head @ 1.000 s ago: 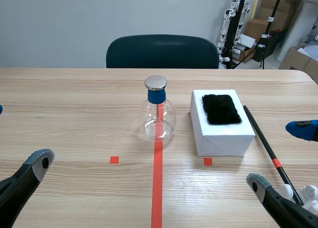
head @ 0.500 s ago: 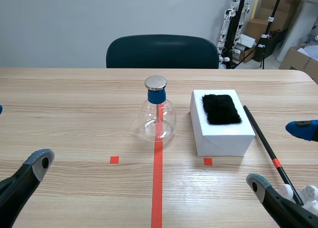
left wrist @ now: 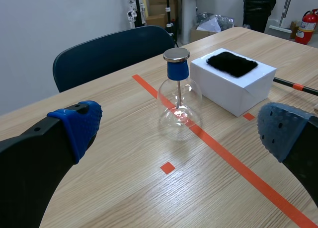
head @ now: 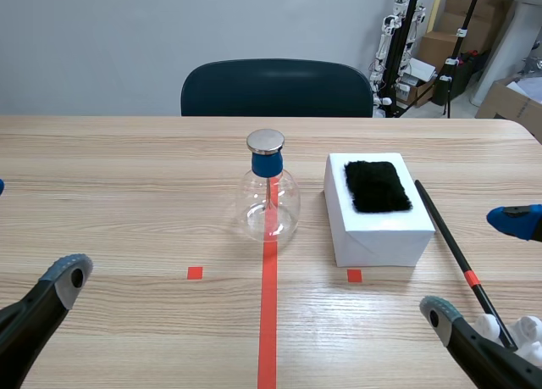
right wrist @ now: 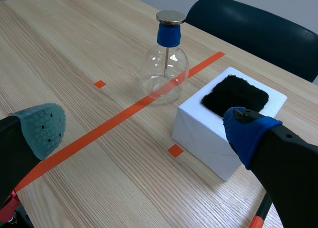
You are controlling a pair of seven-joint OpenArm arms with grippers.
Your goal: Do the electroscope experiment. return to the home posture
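Dark chair (head: 277, 88) behind table (head: 127, 177) — cardboard boxes (head: 439, 48) (far right) beyond.

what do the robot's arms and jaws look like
The left arm and right arm are black, each with two thick black jaws ending in soft dotted tips: a blue pad and a grey-green pad on the right, a blue pad and a duller grey-blue pad on the left.

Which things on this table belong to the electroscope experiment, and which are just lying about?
Belong to the job:
- electroscope flask, standing on the red tape line
- black fur pad
- white box under the pad
- black rod, lying beside the box

Just about:
- dark chair across the table
- cardboard boxes in the far corner
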